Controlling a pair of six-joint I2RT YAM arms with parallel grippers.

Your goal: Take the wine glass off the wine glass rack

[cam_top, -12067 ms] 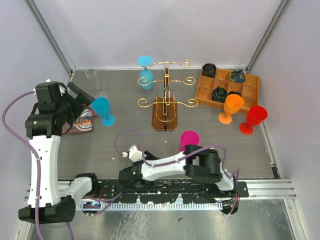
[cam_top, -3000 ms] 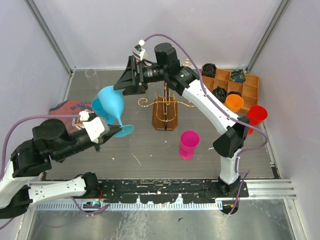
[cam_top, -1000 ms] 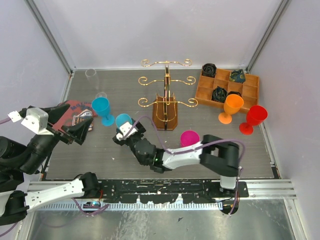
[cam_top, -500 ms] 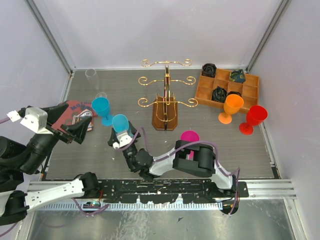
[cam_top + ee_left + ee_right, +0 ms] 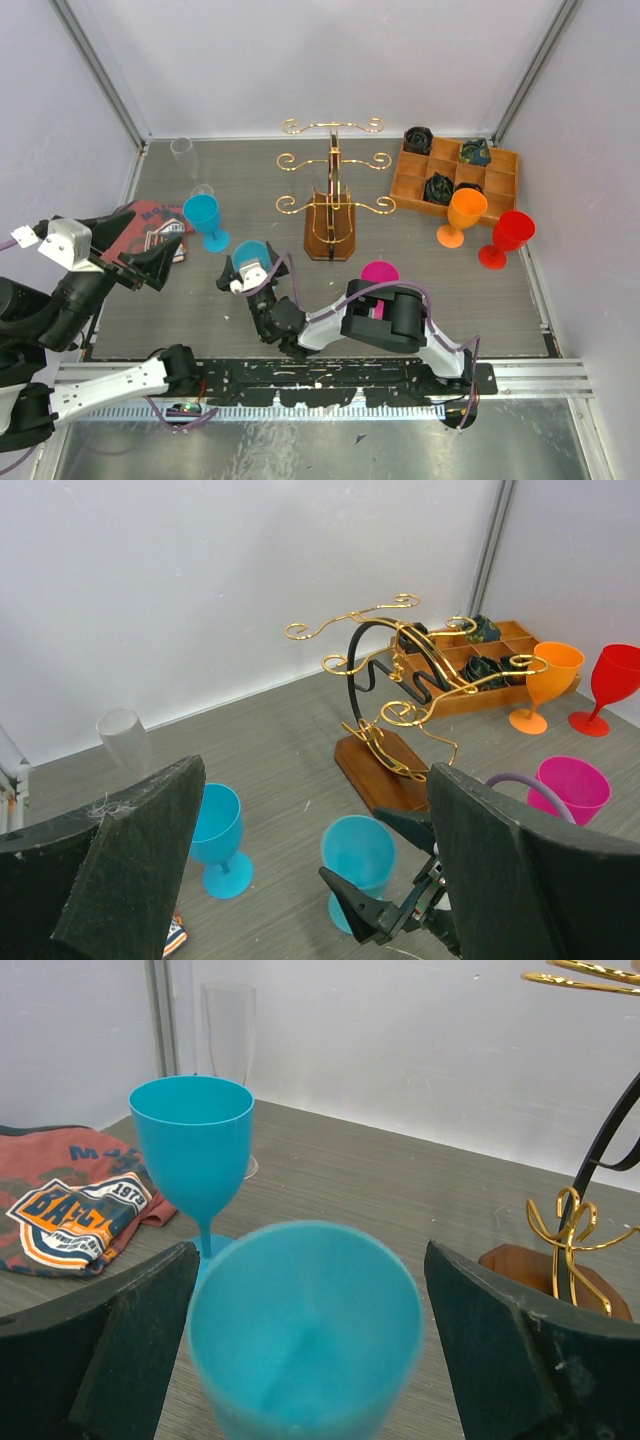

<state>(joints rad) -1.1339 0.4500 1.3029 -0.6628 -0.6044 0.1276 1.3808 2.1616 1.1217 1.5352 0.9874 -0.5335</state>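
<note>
Gold wine glass rack (image 5: 332, 190) bare; blue wine glass (image 5: 250, 254) stands on table (image 5: 450, 290) between my right gripper (image 5: 308, 1290)'s parted fingers; left gripper (image 5: 315, 770) parted, empty. Removal looks done.

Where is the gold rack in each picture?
Top: the rack stands in the middle of the table.
Left wrist: centre, a little to the right.
Right wrist: far right edge, only partly seen.
Shared landmark: the stemmed blue glass is left of it in all three.
</note>
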